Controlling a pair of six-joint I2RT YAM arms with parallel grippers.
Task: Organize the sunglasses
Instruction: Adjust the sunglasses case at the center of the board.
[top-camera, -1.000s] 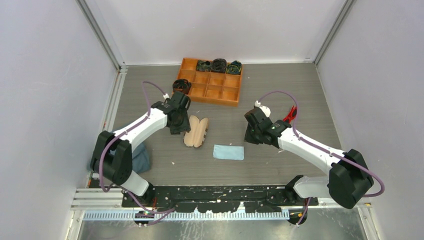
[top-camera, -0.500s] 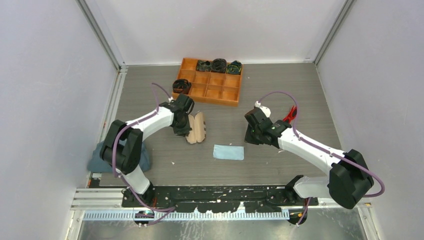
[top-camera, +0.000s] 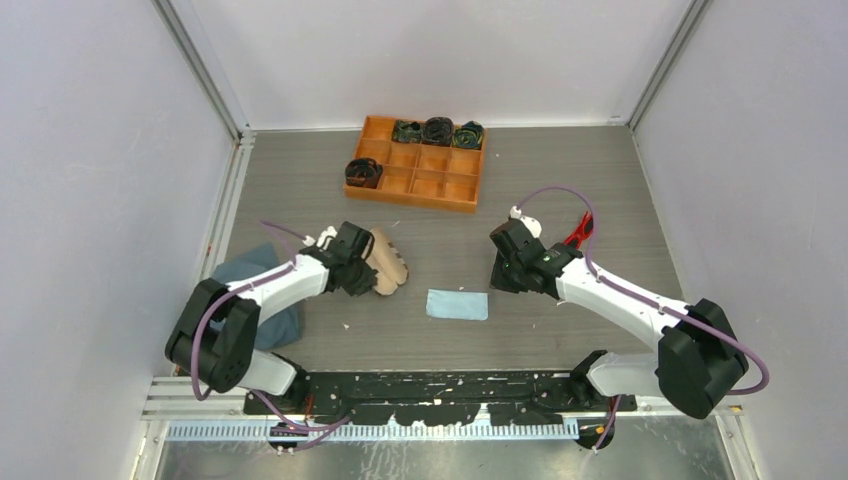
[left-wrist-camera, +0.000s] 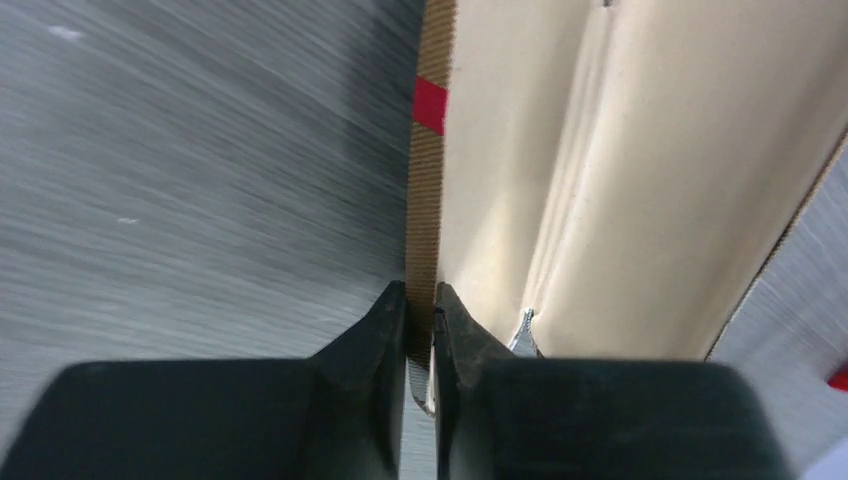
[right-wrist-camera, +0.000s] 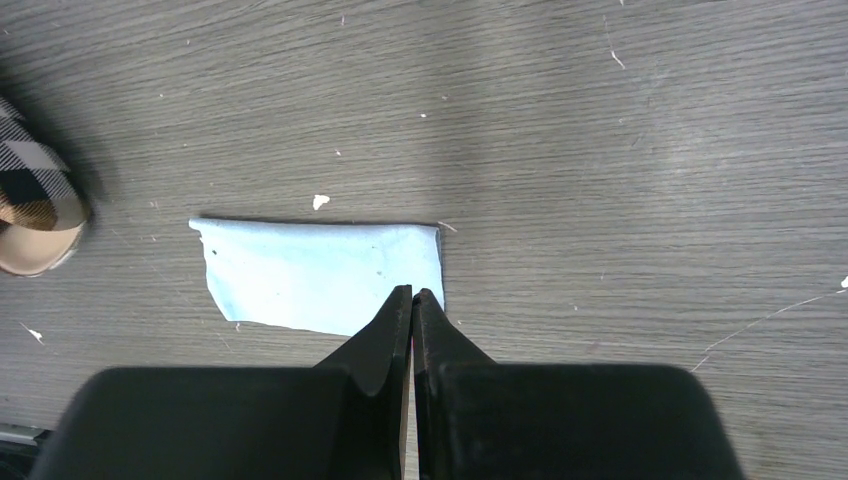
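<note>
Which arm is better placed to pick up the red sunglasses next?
Right, probably. The sunglasses lie close to the right gripper, which is shut and empty. The left gripper is pinching the case, farther away.

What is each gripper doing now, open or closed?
Left gripper: closed on the rim of the open glasses case.
Right gripper: closed, holding nothing.

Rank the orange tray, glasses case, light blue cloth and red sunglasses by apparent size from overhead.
1. orange tray
2. glasses case and light blue cloth, about alike; the case is partly covered
3. red sunglasses, partly hidden, so unsure
</note>
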